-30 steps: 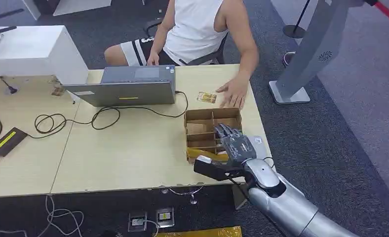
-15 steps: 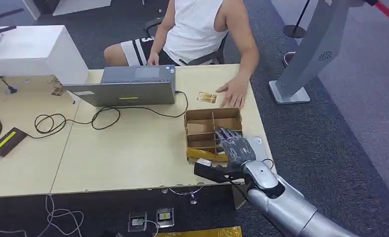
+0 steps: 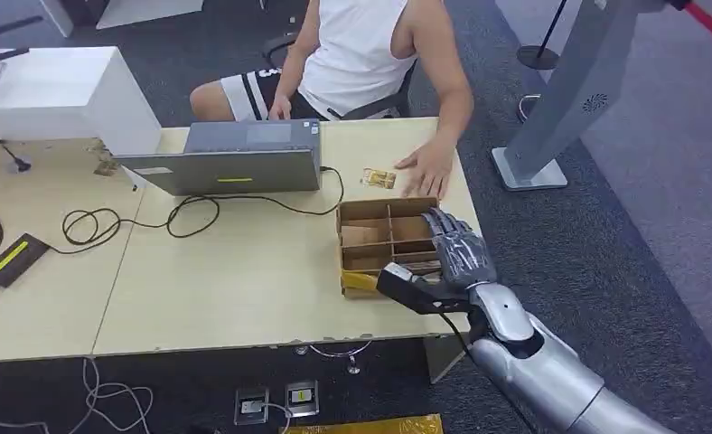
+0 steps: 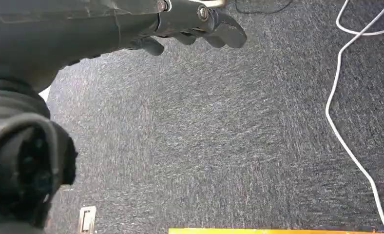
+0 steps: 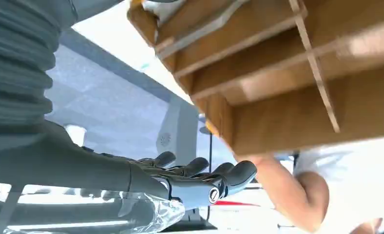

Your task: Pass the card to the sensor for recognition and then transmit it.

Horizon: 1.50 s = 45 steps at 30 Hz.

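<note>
Reaching forward over the divided cardboard box, the right hand has shifted since a second ago: then it sat low at the box's near right corner, beside a pale card-like patch on the bench; now it lies further along the box's right side, its fingers extended and apart, with nothing visibly in them. The right wrist view shows the same spread fingers beside the box's outer wall, holding nothing that can be made out.

A small yellowish card lies on the bench beyond the box, just beside the seated person's hand; whether this is the card meant for the sensor cannot be told for sure. Yellow tape is stuck on the box's near outer wall.

The left hand hangs over the carpet, fingers loosely curled on nothing.

Judging by this, the pick-up has not yet happened; the hand seems to be travelling toward a card.
</note>
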{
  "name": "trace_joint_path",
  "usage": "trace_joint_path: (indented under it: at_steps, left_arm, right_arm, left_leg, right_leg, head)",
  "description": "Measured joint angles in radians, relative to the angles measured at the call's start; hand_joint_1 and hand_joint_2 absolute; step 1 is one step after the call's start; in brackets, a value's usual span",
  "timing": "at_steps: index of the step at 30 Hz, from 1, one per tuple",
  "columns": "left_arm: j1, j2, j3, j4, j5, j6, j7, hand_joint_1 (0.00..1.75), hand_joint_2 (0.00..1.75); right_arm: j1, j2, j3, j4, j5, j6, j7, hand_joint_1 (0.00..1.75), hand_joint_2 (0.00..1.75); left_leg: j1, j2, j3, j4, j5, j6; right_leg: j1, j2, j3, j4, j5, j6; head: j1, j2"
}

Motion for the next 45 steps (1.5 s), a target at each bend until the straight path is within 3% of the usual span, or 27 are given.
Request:
trace_joint_path:
  at_steps: [14,29,35,39,45]
  left_arm:
    - [0.003,-0.001,0.0,0.0,0.002,0.005,-0.012,0.0,0.0]
    - [0.003,-0.006,0.0,0.0,-0.003,0.006,-0.012,0.0,0.0]
    - [0.003,-0.006,0.0,0.0,-0.003,0.006,-0.012,0.0,0.0]
    - [0.003,-0.008,0.0,0.0,-0.003,0.01,-0.013,0.0,0.0]
    - [0.004,-0.011,0.0,0.0,-0.003,0.015,-0.015,0.0,0.0]
  right_arm:
    - [0.016,-0.026,-0.037,-0.063,0.007,0.003,-0.003,0.0,1.75]
    - [0.032,-0.025,-0.038,-0.063,0.011,0.067,-0.042,0.0,1.75]
    - [0.034,-0.021,-0.037,-0.063,0.011,0.083,-0.047,0.0,1.75]
    - [0.039,-0.011,-0.031,-0.06,0.005,0.135,-0.073,0.0,1.75]
    - [0.047,0.008,-0.019,-0.046,0.01,0.137,-0.073,0.0,1.75]
  left_leg:
    - [0.0,0.0,0.0,0.0,0.0,0.0]
    - [0.0,0.0,0.0,0.0,0.0,0.0]
    - [0.0,0.0,0.0,0.0,0.0,0.0]
    - [0.0,0.0,-0.001,0.0,0.0,0.0]
    - [0.0,0.0,-0.001,0.0,0.0,0.0]
  right_leg:
    - [0.0,0.0,0.0,0.0,0.0,0.0]
    - [0.0,0.0,0.0,0.0,0.0,0.0]
    - [0.0,0.0,0.0,0.0,0.0,0.0]
    - [0.0,0.0,0.0,0.0,0.0,0.0]
    - [0.0,0.0,0.0,0.0,0.0,0.0]
  head:
    - [0.0,0.0]
    - [0.0,0.0]
    - [0.0,0.0]
    - [0.0,0.0]
    - [0.0,0.0]
